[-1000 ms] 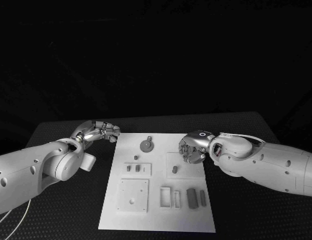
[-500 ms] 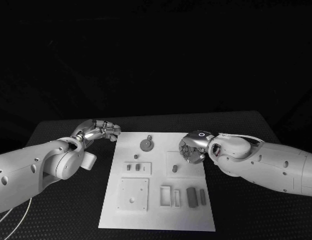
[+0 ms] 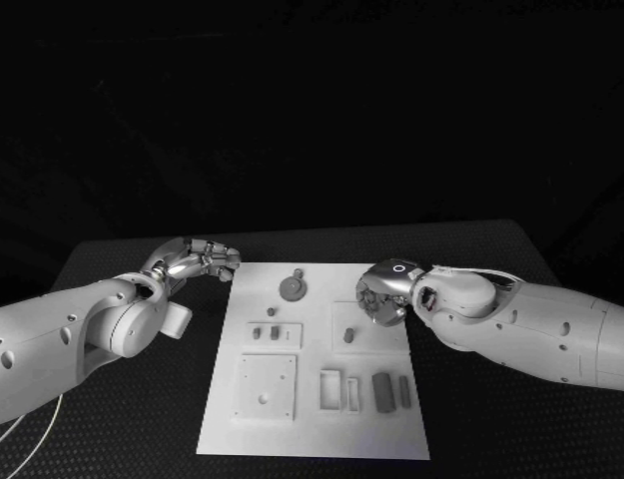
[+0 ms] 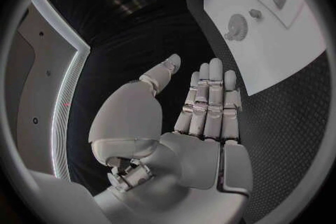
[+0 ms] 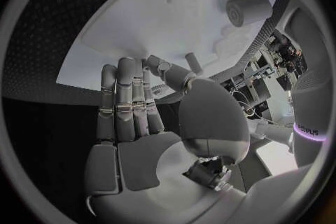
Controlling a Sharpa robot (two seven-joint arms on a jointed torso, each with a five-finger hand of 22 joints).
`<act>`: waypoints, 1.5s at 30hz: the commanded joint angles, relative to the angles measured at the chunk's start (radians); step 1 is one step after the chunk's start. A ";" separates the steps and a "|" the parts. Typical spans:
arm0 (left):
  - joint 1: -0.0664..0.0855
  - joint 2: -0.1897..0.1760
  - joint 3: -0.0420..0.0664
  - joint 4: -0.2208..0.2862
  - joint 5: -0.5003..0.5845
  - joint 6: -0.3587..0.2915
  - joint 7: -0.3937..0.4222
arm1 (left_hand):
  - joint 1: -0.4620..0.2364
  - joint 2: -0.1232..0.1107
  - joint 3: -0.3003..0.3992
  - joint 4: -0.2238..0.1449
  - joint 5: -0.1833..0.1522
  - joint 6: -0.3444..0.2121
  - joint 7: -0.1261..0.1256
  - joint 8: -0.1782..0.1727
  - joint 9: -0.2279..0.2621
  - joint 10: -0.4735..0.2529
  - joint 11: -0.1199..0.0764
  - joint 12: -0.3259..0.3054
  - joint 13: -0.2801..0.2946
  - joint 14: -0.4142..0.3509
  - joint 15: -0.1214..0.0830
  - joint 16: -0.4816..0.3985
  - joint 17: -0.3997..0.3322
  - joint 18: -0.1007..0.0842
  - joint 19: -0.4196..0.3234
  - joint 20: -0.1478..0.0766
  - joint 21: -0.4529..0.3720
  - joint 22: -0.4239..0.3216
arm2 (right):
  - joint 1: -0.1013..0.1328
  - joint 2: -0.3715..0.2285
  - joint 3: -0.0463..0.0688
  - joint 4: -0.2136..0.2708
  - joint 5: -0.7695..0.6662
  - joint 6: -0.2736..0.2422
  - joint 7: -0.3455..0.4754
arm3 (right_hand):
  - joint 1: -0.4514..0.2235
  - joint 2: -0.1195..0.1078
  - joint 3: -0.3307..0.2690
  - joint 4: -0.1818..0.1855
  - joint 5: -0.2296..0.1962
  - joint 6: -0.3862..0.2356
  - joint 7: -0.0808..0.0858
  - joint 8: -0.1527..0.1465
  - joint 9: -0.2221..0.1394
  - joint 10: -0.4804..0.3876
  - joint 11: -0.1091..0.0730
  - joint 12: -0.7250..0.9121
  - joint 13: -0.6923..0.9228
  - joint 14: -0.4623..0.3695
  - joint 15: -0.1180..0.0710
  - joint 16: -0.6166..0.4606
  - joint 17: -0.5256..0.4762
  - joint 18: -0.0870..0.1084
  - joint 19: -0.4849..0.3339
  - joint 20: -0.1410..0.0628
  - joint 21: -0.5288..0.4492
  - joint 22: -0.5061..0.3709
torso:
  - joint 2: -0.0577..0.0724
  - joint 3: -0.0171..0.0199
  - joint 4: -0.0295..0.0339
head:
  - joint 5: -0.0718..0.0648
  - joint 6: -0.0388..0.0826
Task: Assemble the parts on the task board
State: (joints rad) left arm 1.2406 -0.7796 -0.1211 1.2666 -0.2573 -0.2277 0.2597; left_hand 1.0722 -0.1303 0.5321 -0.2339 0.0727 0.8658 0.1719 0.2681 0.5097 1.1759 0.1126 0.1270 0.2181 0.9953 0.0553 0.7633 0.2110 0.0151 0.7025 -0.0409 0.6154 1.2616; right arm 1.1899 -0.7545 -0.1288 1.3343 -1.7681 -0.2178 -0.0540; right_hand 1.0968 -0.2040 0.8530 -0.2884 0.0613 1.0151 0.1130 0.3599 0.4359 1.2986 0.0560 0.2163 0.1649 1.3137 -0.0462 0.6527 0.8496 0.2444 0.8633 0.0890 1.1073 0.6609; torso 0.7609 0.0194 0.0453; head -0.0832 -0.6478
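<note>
The flat white rectangular task board (image 3: 318, 369) lies in the middle of the black table (image 3: 484, 249), its long axis running from twelve o'clock to six o'clock in the head view, the far short edge between the two hands. On it, toward twelve o'clock, sits a grey round toothed part (image 3: 295, 289) with a small tab pointing away from the robot. Below it, at about nine o'clock of the board's centre, is a raised oblong plate holding short grey pegs (image 3: 265, 334); a small grey upright peg (image 3: 349, 337) stands at about two o'clock of the centre. Toward four o'clock lie two grey bar-shaped parts (image 3: 383, 392), one thick and one slim, side by side, their long axes parallel to the board's.

The silver left hand (image 3: 197, 261) hangs over the table just off the board's far left corner, fingers straight, close together and holding nothing, as the left wrist view (image 4: 203, 117) shows. The silver right hand (image 3: 385, 291) is over the board's right edge near two o'clock; in the right wrist view (image 5: 133, 117) its fingers are extended and empty, though in the head view they look partly curled.

Compared with a second ago, the right hand has edged slightly to the left and down; the left hand, board and parts have stayed put.
</note>
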 commanded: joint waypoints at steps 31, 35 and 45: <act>0.001 0.006 0.001 -0.006 0.007 0.004 0.006 | -0.006 0.007 -0.009 0.001 -0.001 -0.014 0.008 -0.006 -0.004 -0.003 0.006 -0.010 -0.004 0.011 0.001 -0.012 0.010 0.016 0.009 -0.001 -0.006 0.003 | -0.021 0.005 -0.012 0.005 -0.061 -0.023 -0.022 | 0.015 0.020 0.067 0.003 -0.009 0.064 -0.023 0.030 0.035 0.061 -0.031 0.013 0.061 0.017 -0.035 0.097 0.043 0.017 0.051 -0.034 0.059 0.038 | 0.000 -0.0001 0.0017 | -0.001 -0.006; 0.001 0.007 0.001 -0.008 0.007 0.002 0.007 | -0.006 0.007 -0.009 0.001 -0.001 -0.016 0.008 -0.006 -0.005 -0.003 0.006 -0.011 -0.005 0.011 0.001 -0.012 0.011 0.016 0.010 -0.001 -0.006 0.003 | -0.021 0.001 -0.011 0.008 -0.061 -0.034 -0.020 | 0.015 0.019 0.069 0.003 -0.011 0.065 -0.023 0.031 0.037 0.063 -0.032 0.014 0.064 0.017 -0.037 0.100 0.044 0.017 0.053 -0.036 0.060 0.039 | -0.001 -0.0007 0.0006 | 0.001 -0.007; 0.001 0.010 0.001 -0.013 0.007 0.003 0.006 | -0.007 0.007 -0.010 0.002 -0.001 -0.018 0.010 -0.007 -0.006 -0.003 0.006 -0.012 -0.005 0.012 0.001 -0.014 0.014 0.016 0.011 -0.002 -0.007 0.003 | -0.012 -0.019 0.005 0.032 -0.025 -0.028 -0.009 | 0.012 0.016 0.072 0.004 -0.012 0.066 -0.025 0.033 0.043 0.065 -0.033 0.015 0.071 0.017 -0.038 0.106 0.047 0.017 0.055 -0.039 0.063 0.041 | 0.000 -0.0013 0.0003 | -0.001 -0.005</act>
State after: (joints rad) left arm 1.2405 -0.7726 -0.1211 1.2537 -0.2564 -0.2287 0.2583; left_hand 1.0688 -0.1268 0.5300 -0.2318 0.0727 0.8538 0.1839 0.2680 0.5054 1.1758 0.1126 0.1218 0.2138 1.0024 0.0554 0.7550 0.2238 0.0150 0.7060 -0.0444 0.6116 1.2636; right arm 1.1753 -0.7715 -0.1261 1.3606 -1.8150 -0.2719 -0.0809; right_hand 1.1115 -0.1895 0.9182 -0.2838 0.0541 1.0745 0.0913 0.3862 0.4792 1.3620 0.0213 0.2352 0.2355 1.3312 -0.0790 0.7550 0.8950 0.2421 0.9113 0.0513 1.1652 0.7008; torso 0.7607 0.0183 0.0461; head -0.0828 -0.6540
